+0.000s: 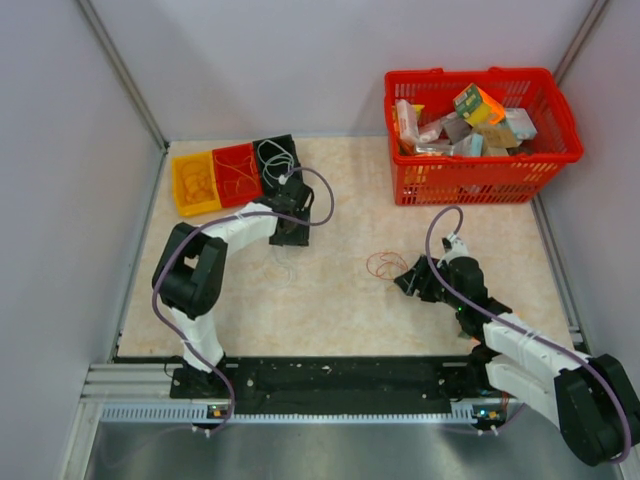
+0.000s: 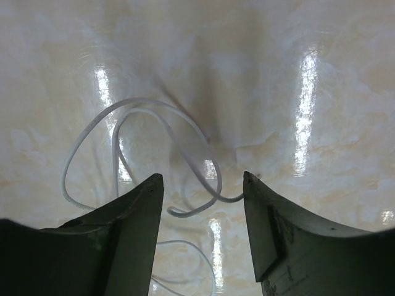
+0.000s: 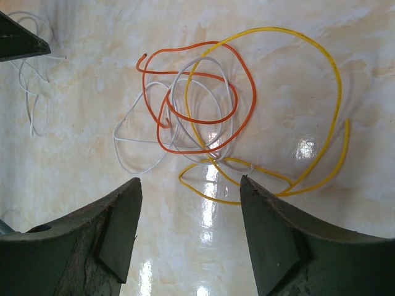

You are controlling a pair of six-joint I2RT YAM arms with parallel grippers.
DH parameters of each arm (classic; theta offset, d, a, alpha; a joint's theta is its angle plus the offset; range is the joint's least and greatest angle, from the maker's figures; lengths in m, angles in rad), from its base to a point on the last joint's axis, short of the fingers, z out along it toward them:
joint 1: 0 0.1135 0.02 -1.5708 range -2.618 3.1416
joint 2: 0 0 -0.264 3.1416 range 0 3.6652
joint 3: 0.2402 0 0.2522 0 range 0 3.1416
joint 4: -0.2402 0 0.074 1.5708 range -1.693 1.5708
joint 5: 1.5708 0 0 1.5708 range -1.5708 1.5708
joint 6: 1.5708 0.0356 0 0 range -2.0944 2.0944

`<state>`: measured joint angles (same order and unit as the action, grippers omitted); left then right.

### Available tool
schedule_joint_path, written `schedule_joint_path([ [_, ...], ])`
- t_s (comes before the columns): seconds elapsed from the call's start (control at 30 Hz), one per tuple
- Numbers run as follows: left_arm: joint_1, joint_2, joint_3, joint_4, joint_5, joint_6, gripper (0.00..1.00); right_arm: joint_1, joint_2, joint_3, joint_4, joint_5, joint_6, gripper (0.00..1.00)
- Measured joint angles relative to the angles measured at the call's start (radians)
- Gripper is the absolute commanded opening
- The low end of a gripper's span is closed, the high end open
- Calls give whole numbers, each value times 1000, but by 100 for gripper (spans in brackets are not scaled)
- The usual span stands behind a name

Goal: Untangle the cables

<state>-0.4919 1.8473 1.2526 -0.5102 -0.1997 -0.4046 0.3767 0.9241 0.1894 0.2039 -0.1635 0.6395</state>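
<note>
Fingers (image 3: 92, 246), tangled cables (image 3: 199, 122), 3 cable bins (image 1: 235, 148)

This looks like a robot test lab, not a home. A white and black left robot arm (image 1: 200, 270) and a right robot arm (image 1: 520, 345) just like it are bolted to a silver metal rail (image 1: 330, 410) at the near edge of a shiny cream stone-look table (image 1: 340, 310). Plain white walls (image 1: 60, 250) close it in. A red plastic basket (image 1: 470, 185) full of small boxes sits at the back, and so do a yellow bin (image 1: 195, 183), a red bin (image 1: 236, 172) and a black bin (image 1: 275, 160).
</note>
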Motion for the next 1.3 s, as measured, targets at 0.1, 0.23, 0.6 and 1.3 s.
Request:
schedule_joint_path([
  [0.1,-1,3,-6,-6,-1,5,40,0,0,0,0,0,0,64],
  [0.23,-3,-5,-26,-10,-12,11,10,0,0,0,2,0,0,64],
  [0.6,1,-37,76,-43,-78,15,0,0,1,0,11,-3,0,64],
  [1.3,396,158,615,280,597,-170,0,0,35,0,35,-19,0,64],
])
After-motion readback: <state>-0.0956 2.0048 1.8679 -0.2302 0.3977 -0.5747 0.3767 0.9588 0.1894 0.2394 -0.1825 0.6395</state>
